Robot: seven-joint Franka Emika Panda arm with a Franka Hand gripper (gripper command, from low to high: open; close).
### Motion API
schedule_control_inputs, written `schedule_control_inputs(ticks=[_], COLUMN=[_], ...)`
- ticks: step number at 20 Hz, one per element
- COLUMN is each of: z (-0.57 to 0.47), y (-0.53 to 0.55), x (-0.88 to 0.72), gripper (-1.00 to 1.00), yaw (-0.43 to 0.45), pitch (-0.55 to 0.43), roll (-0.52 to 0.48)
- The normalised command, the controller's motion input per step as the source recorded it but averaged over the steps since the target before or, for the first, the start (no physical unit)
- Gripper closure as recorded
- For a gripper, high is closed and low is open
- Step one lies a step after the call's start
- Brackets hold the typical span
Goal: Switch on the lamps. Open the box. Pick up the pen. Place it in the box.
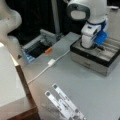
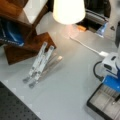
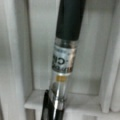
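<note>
The wrist view is looking straight down on the pen (image 3: 65,50), which is filling the middle of the picture lengthwise: dark barrel toward the top, a clear labelled section in the middle, and a dark end running off the bottom edge. Behind it are the pale dividers of the box's (image 3: 110,62) inside, so the pen is hanging over or lying in one of the narrow compartments; whether it is touching the floor of that slot cannot be told. The fingers themselves are not showing here, and I cannot tell how far apart they are standing or whether they are gripping the pen.

Judging by this, the step in hand is the picking-up. To do it well, the pen should be running along the slot rather than across a divider, and sitting low before it is let go, so it is not bouncing out or coming to rest tilted on a rib.

Farther off, in a front view, the gripper (image 1: 96,46) is reaching down into the open box (image 1: 87,61) at that view's right, with a thin dark piece, probably the pen (image 1: 101,47), beside it. In a front view the lamp (image 2: 68,11) is glowing over the desk (image 2: 72,82).
</note>
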Motion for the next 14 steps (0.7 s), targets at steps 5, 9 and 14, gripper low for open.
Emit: schedule_control_inputs(ticks=[5,9,14], z=[0.27,0.16,0.13], y=[-0.35,-0.29,-0.29], x=[0.23,0.22,0.18], gripper=[-1.0,-1.0,-1.0], yaw=[0.123,0.158,0.144], pitch=[0.139,0.156,0.147], roll=[-0.124,-0.081,-0.083])
